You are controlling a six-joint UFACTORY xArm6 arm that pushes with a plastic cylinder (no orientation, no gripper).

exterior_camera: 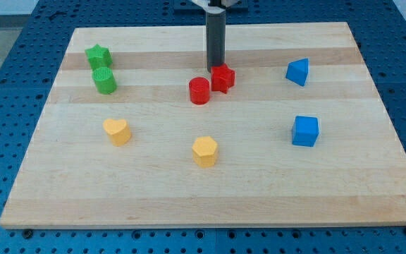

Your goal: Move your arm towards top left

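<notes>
Wooden board (210, 190) lies flat on a blue perforated table (5, 106), carrying eight blocks. My tip (215, 68) stands near the view's top centre, just at the upper left edge of the red star block (223, 77); contact between them cannot be confirmed. Red cylinder (199, 91) sits just beside the star, to its lower left, apparently touching it. Green star (98, 56) and green cylinder (105, 81) occupy the view's upper left, one directly below the other and close together, well apart from my tip. Yellow heart (118, 132) rests left of centre; yellow hexagonal block (205, 152) lies at lower centre. Blue wedge-like block (297, 72) sits at upper right, blue cube (305, 131) below it. No jaws exist on this arm: it ends in a plain dark rod
</notes>
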